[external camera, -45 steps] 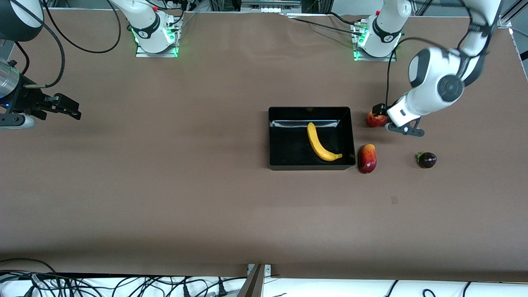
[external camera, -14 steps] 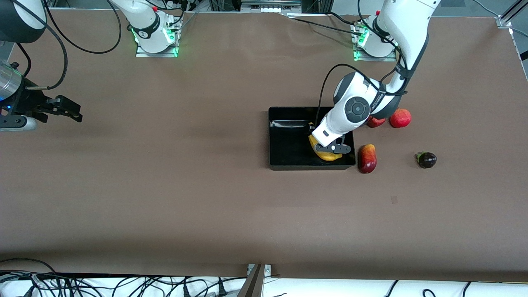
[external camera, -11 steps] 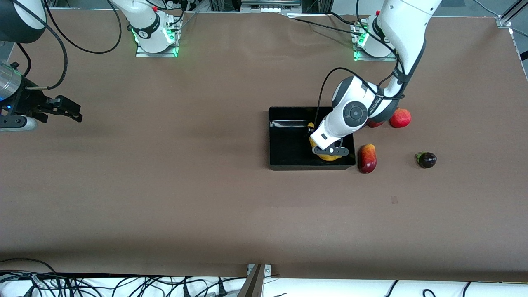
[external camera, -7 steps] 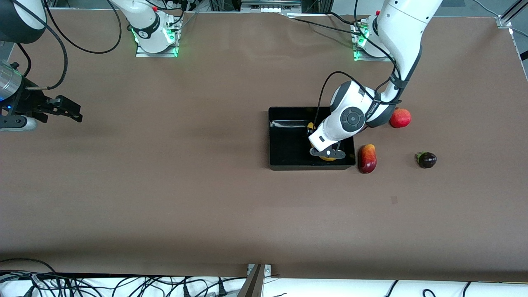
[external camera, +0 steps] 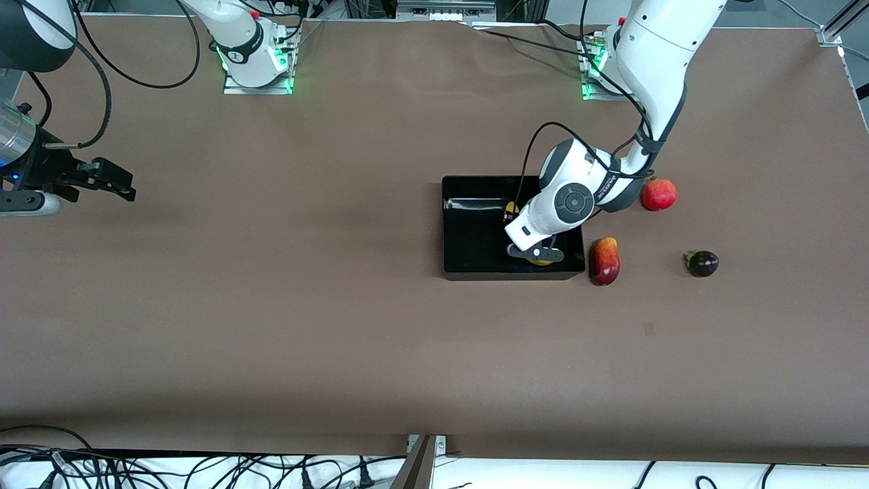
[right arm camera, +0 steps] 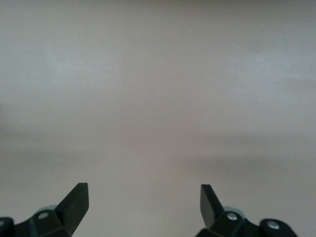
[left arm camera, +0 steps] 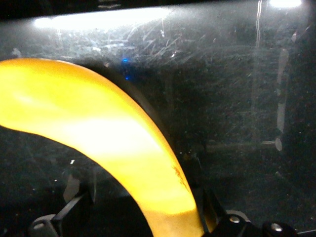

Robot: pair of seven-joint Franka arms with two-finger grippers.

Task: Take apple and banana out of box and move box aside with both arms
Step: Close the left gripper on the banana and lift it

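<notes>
Two arms in frame. Left gripper point(external camera: 535, 256) is down inside the box point(external camera: 475, 238), low over the banana point(external camera: 541, 261), at the part of the box nearer the front camera and toward the left arm's end. Left wrist view: banana point(left arm camera: 113, 148) fills the shot, curving down between the fingers point(left arm camera: 74, 210), with the scratched black box floor point(left arm camera: 232, 98) around it; fingers stand apart on either side of the banana, can't tell whether the pads touch it. Front view shows only small bits of yellow beside the gripper, the rest hidden under the wrist. Box sits on the brown counter point(external camera: 305, 305), roughly mid-counter toward the left arm's end. Mango point(external camera: 604, 261) lies on the counter just beside the box wall, outside it, toward the left arm's end. Pomegranate point(external camera: 658, 194) is on the counter farther from the front camera than the mango, next to the left arm's forearm, outside the box. Dark purple fruit point(external camera: 702, 263) with green stem sits well apart from the box, nearer the left arm's end than the mango. Right gripper point(external camera: 102, 180) waits out at the right arm's end of the counter, well apart from everything; right wrist view shows its fingers point(right arm camera: 76, 202) spread wide, holding nothing, only bare counter point(right arm camera: 158, 98) below.
</notes>
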